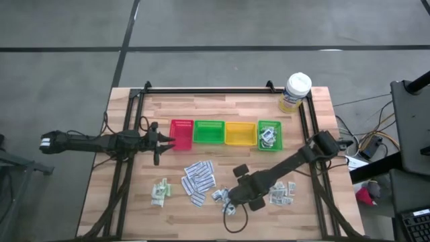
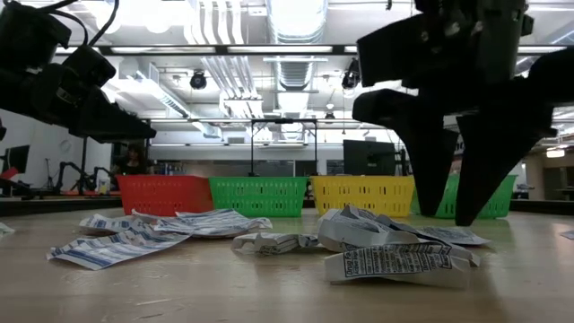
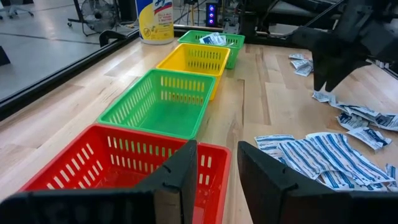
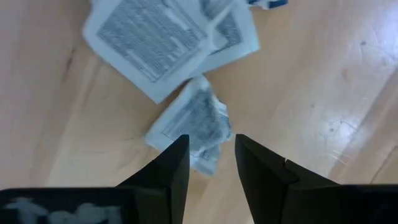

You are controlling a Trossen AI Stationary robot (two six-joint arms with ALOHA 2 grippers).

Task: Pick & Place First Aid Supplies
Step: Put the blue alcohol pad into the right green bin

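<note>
First aid supplies lie loose on the table's near half: long white printed strips (image 1: 198,180), pale green sachets (image 1: 160,192) and small squares (image 1: 282,193). My right gripper (image 1: 230,204) points down, open, over a crumpled small packet (image 4: 194,127) that lies flat on the wood just beyond its fingertips (image 4: 180,155). In the low view its fingers (image 2: 432,179) end a little above the packets (image 2: 395,256). My left gripper (image 3: 217,168) waits open at the table's left, beside the red tray (image 1: 181,134), nothing between its fingers.
Red, green (image 1: 208,132), yellow (image 1: 240,133) and a second green tray (image 1: 270,136) stand in a row at mid-table; the last holds a few packets. A white-lidded tub (image 1: 295,92) stands at the far right corner. Black rails (image 1: 127,134) run along the table's sides.
</note>
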